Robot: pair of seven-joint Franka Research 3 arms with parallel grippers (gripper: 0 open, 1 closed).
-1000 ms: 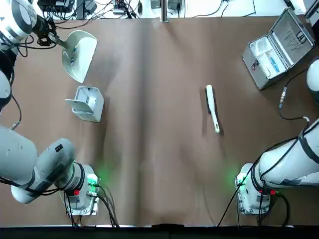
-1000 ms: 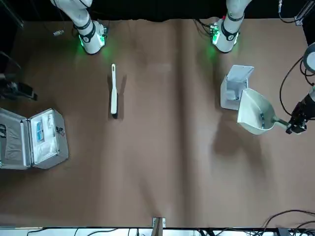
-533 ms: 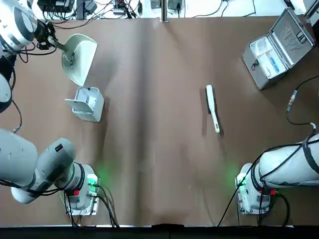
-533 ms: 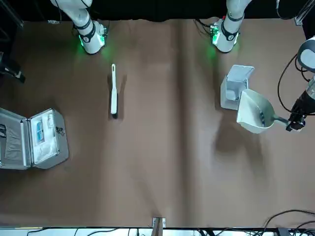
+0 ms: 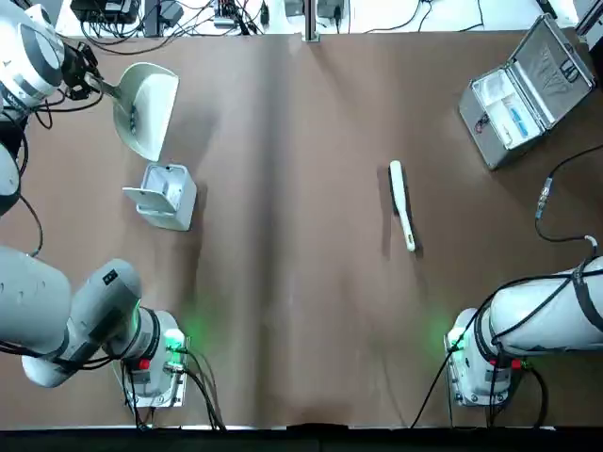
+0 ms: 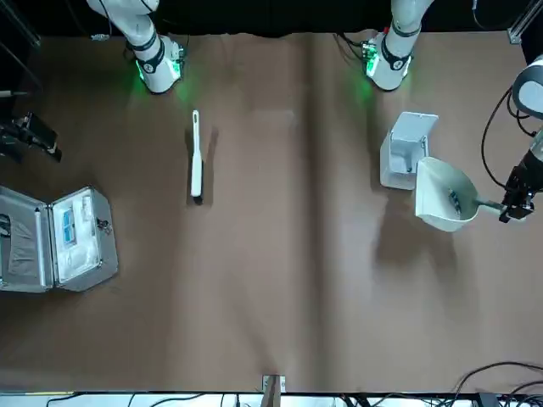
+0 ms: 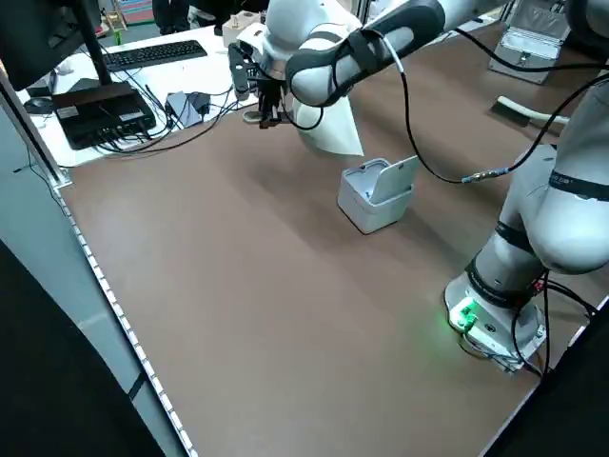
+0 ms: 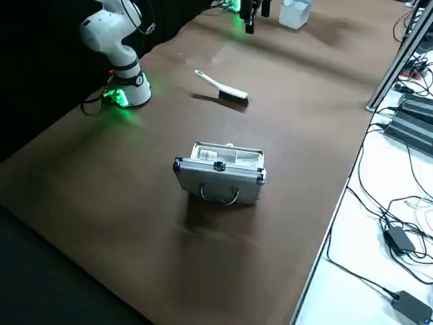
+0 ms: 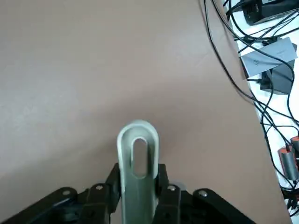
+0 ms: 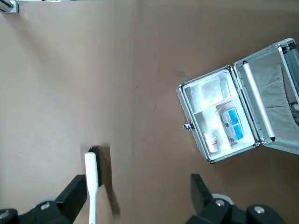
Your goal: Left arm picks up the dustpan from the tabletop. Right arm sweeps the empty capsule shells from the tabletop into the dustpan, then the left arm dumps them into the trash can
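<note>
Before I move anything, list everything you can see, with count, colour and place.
Dustpan: one, pale cream, at the table's far left, handle in the left tool.
Small bits: too small to count, bluish-grey, in the dustpan.
Trash can: one, white, lid open, on the robot's side of the dustpan.
Brush: one, white with dark bristles, on the table right of centre.
Case: one, silver, open, far right.
Keyboard: one, black, on the white surface beyond the table.
Cables: many, mostly black, beyond the table and along the arms.
Arms: two, white and grey; left tool shut on the dustpan's handle, right tool open over the table's right side.
</note>
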